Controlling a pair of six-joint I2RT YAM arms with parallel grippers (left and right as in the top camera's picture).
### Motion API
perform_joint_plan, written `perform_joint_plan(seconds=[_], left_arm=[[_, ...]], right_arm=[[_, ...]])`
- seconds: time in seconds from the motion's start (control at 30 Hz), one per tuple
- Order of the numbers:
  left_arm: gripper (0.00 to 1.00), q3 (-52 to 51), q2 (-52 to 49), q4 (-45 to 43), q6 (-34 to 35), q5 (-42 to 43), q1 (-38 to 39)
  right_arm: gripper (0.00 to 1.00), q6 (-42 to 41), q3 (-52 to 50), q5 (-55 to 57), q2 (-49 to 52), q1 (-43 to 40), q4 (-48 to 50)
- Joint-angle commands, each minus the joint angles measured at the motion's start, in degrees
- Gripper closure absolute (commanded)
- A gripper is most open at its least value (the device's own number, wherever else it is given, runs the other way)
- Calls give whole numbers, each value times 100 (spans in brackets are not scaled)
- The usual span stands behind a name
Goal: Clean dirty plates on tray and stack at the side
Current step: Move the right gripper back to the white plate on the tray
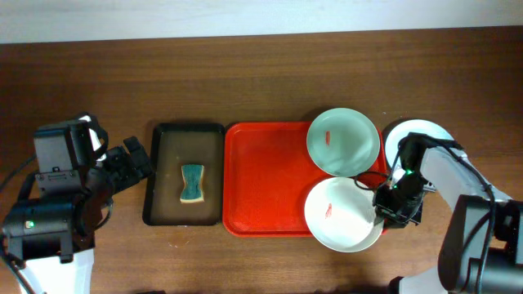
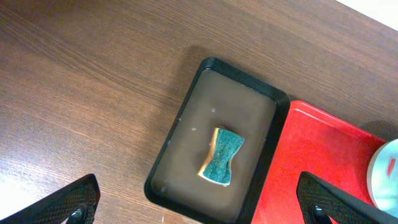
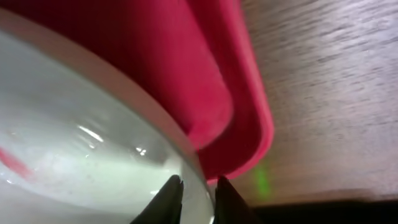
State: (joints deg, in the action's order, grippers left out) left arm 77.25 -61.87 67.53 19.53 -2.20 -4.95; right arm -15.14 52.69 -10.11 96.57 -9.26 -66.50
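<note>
Two plates sit on the right side of the red tray (image 1: 261, 180), and both have a small red smear on them. The mint plate (image 1: 347, 147) is at the far right corner, hanging a little over the tray's edge. The white plate (image 1: 339, 216) is at the near right corner, and it also pokes past the rim. Their edges meet or overlap in the overhead view, hard to say which.

A third plate (image 1: 425, 128) is off the tray, on the table (image 1: 245, 73) just to the right. The right arm covers part of it, so there's no telling if it's marked.

The right gripper (image 3: 199, 190) is down at the right edge of the white plate. In the wrist view its fingertips are close together with the plate's rim pinched between them.

The left gripper (image 1: 140, 161) is spread wide and holds nothing, off to the left of the black tray (image 1: 151, 175). That black tray sits right beside the red one, with a blue-green sponge (image 1: 192, 182) lying in the middle of it.
</note>
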Motion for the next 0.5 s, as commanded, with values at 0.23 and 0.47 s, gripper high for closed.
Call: perform_joint_plan(seconds=[0.23, 0.47], left_arm=[[1, 15, 37, -9, 57, -63, -24], [1, 15, 37, -9, 57, -61, -24]], right_arm=[[96, -236, -103, -973, -70, 1163, 664], [96, -669, -101, -802, -70, 2465, 2396]])
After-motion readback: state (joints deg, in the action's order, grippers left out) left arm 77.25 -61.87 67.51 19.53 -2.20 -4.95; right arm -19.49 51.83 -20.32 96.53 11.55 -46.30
